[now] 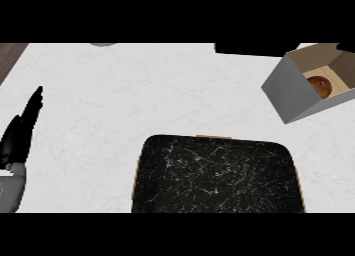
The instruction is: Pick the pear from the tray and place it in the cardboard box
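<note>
Right hand's fingertips just in sight at top right edge, over box. Pear (320, 85) inside cardboard box (313, 85) at worktop's far right corner, brown, partly hidden by box wall; box top cut by view edge. Black tray (217, 175) at near edge, middle, bare, its near side cut off. Left hand (21, 131) at left edge, fingers straight, holding nothing. White worktop (136, 90) open between tray, box, hand. Dark object (250, 49) at far edge, unclear.
</note>
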`<state>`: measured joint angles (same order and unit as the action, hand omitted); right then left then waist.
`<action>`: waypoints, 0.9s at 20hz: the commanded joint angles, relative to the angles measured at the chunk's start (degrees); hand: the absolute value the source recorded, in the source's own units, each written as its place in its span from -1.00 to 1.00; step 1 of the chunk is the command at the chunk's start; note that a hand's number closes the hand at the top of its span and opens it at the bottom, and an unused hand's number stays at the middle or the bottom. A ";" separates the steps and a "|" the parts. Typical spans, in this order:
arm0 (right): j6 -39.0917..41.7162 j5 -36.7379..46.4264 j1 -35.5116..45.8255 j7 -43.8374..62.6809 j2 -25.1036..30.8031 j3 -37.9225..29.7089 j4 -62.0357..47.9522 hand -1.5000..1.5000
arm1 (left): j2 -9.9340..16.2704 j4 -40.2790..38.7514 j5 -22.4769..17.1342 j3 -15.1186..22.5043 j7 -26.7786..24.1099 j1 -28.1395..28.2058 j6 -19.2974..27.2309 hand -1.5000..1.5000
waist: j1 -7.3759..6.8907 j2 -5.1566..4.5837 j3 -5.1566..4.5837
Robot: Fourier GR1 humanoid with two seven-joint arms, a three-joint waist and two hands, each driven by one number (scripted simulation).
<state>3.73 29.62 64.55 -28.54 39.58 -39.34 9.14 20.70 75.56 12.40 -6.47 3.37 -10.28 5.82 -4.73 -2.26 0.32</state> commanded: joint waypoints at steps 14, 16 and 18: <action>16.64 -4.52 -14.41 -6.00 18.59 -5.03 -1.29 -1.00 | 0.29 -1.33 -0.08 -1.12 -1.81 1.16 -0.07 0.00 | 1.73 -0.07 0.24; 19.22 -3.68 -16.41 -7.88 19.72 -4.15 -1.17 -1.00 | -0.26 -0.34 -0.26 -1.44 0.55 -0.32 0.82 0.00 | 1.87 -0.05 0.38; 20.97 -2.76 -18.00 -8.41 21.19 -3.28 -1.15 -1.00 | 1.17 0.39 -0.78 -1.97 -0.64 1.04 -0.53 0.00 | 1.18 0.07 0.40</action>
